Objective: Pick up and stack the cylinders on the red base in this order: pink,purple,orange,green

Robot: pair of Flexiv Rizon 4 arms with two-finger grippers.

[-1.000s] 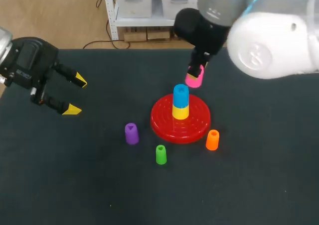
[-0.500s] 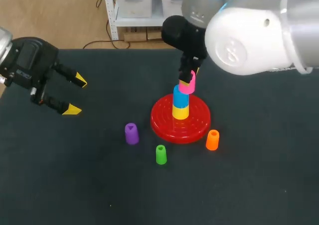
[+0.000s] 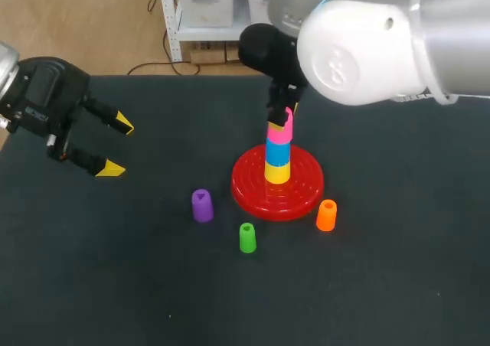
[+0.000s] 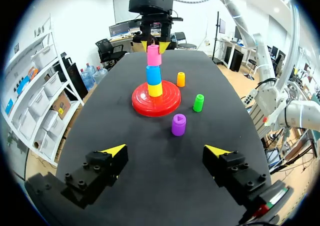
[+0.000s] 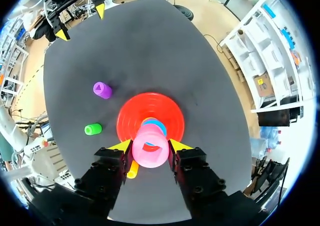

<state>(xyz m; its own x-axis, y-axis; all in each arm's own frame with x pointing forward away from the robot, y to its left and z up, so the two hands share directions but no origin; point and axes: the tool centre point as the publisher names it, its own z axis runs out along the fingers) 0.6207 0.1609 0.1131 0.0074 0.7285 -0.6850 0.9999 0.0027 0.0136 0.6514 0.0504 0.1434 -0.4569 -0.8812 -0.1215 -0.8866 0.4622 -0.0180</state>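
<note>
The red base carries a yellow cylinder with a blue cylinder on it. The pink cylinder stands directly on top of the blue one, and my right gripper is shut on it from above. In the right wrist view the pink cylinder fills the gap between the two yellow tips. The purple cylinder, green cylinder and orange cylinder stand on the table in front of the base. My left gripper hangs open and empty at the far left.
The table top is a dark mat. In the left wrist view the purple cylinder is nearest ahead of the open left gripper, with the green cylinder and the orange cylinder further on beside the red base.
My right arm has carried the pink cylinder leftward and down, from behind the base onto the blue cylinder. The left arm has not moved.
</note>
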